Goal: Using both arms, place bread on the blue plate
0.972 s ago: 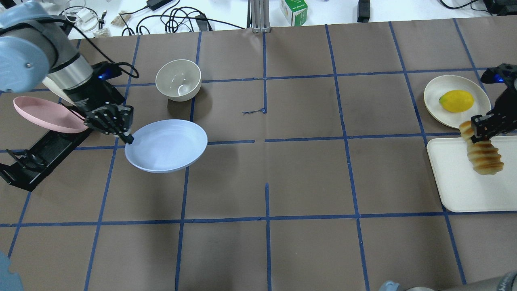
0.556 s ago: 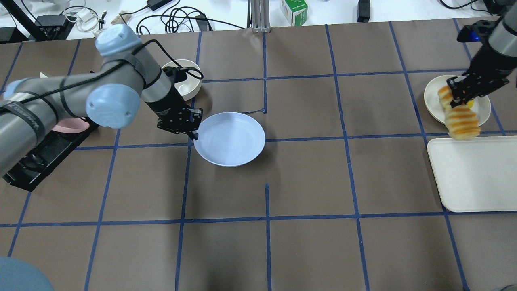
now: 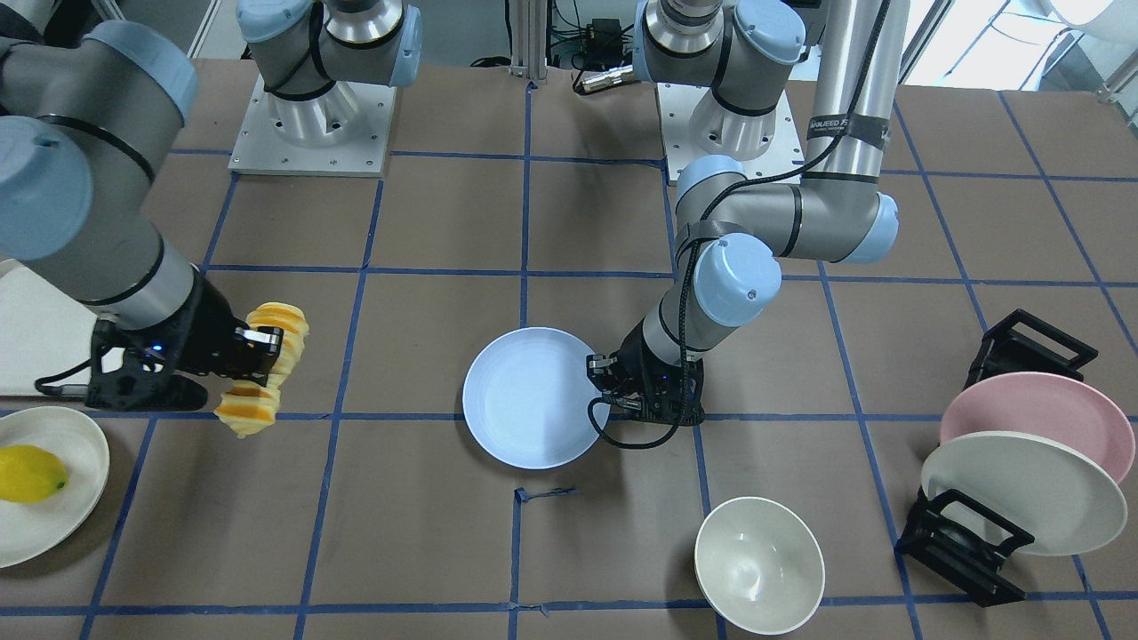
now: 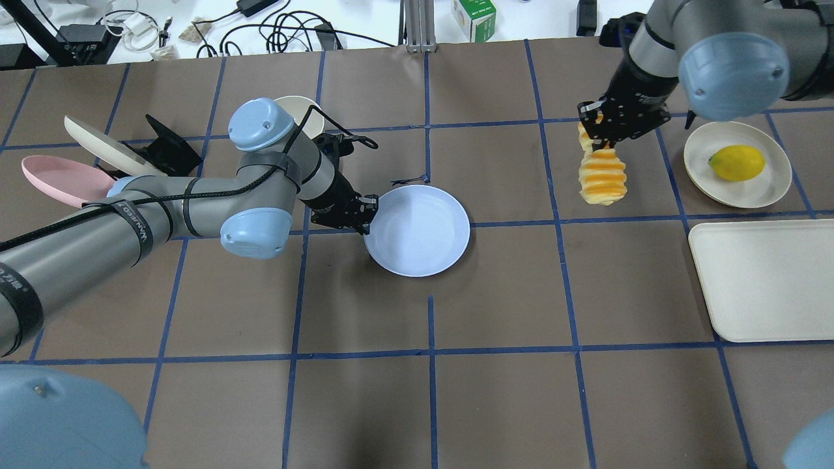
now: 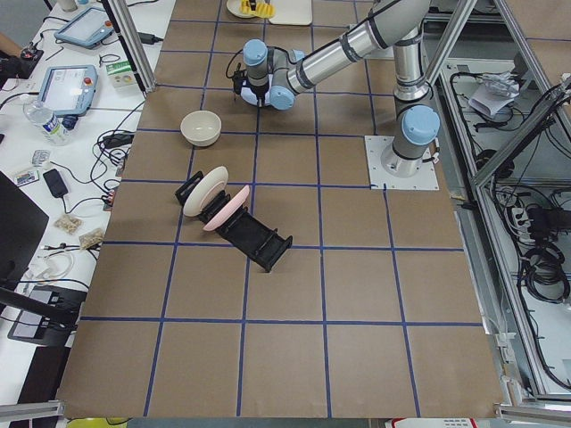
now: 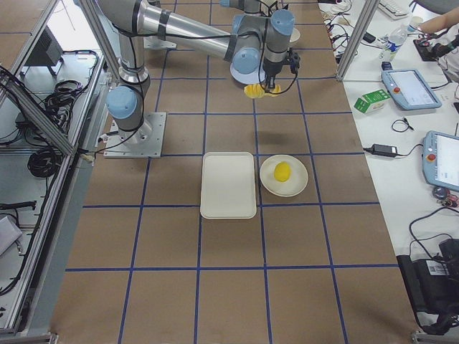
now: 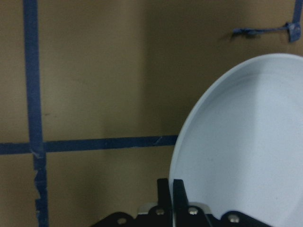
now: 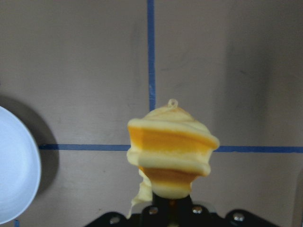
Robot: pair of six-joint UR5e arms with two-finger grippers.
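The blue plate [image 4: 417, 231] lies level near the table's middle, also in the front view [image 3: 533, 409]; whether it touches the table I cannot tell. My left gripper [image 4: 366, 225] is shut on the plate's left rim, and its wrist view shows the thin fingers [image 7: 171, 187] pinching the rim [image 7: 246, 142]. My right gripper [image 4: 603, 140] is shut on the bread [image 4: 603, 176] and holds it in the air to the plate's right, the loaf hanging down below the fingers. The bread is in the lower middle of the right wrist view [image 8: 170, 151], with the plate's edge [image 8: 14, 184] at the left.
A cream bowl [image 3: 758, 564] stands behind the left arm. A lemon [image 4: 736, 163] lies on a cream plate [image 4: 775, 189] at the far right, with a white tray [image 4: 762, 280] in front of it. A black rack [image 3: 960, 547] holds a pink plate [image 3: 1031, 413] and a cream plate [image 3: 1022, 489].
My left gripper carried the blue plate rightward from the rack side to the table's middle. My right gripper lifted the bread off the tray area and carried it leftward, past the lemon plate.
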